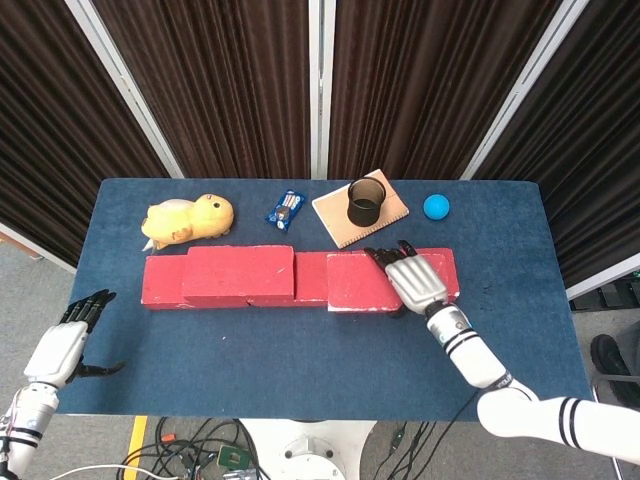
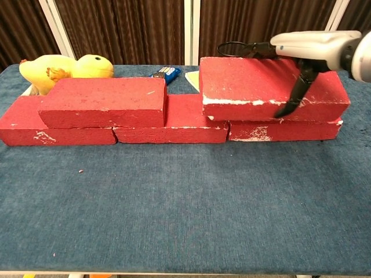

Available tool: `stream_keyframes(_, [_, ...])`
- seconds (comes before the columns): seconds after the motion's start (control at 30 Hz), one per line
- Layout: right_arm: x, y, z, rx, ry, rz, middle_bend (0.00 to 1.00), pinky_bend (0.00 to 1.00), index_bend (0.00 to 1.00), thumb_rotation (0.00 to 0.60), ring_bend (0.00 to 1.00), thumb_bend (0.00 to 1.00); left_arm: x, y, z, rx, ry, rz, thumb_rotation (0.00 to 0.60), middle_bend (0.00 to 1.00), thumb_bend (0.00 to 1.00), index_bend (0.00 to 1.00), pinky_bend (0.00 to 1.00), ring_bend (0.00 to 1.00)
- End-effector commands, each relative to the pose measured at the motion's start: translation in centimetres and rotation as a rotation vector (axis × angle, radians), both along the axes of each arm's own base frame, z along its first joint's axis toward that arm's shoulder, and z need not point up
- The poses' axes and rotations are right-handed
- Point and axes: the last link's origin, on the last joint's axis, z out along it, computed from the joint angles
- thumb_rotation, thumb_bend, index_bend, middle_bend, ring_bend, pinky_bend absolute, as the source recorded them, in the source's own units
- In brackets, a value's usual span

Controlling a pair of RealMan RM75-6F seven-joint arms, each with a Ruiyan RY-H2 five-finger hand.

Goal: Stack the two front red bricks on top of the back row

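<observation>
My right hand grips a red brick and holds it over the right part of the back row, a little above it or just touching; I cannot tell which. Another red brick lies stacked on the row's left part. My left hand hovers open off the table's front left corner, seen only in the head view.
Behind the row lie a yellow plush duck, a small blue packet, a black mesh cup on a notebook, and a blue ball. The blue table's front half is bare cloth.
</observation>
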Motion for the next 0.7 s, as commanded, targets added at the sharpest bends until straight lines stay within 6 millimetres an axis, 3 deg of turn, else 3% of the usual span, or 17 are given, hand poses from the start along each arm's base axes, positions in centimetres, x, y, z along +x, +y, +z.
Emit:
stream_keyframes(0.03, [1.1, -1.9, -1.0, 0.026, 0.023, -0.01, 0.23, 0.0, 0.0, 0.6, 0.21, 0.06, -0.1, 0.0, 0.1, -0.001, -0.001, 0.0, 0.6, 0.0, 0.09, 0.0, 0.0, 0.0])
stream_keyframes(0.3, [2.0, -3.4, -2.8, 0.081, 0.058, -0.005, 0.23, 0.0, 0.0, 0.6, 0.2, 0.06, -0.2, 0.2, 0.3, 0.011, -0.013, 0.004, 0.6, 0.0, 0.09, 0.0, 0.0, 0.0])
stream_keyframes(0.7, [1.7, -3.8, -4.9, 0.104, 0.001, -0.064, 0.21, 0.0, 0.0, 0.6, 0.16, 0.05, -0.5, 0.3, 0.4, 0.024, -0.022, 0.009, 0.6, 0.0, 0.09, 0.0, 0.0, 0.0])
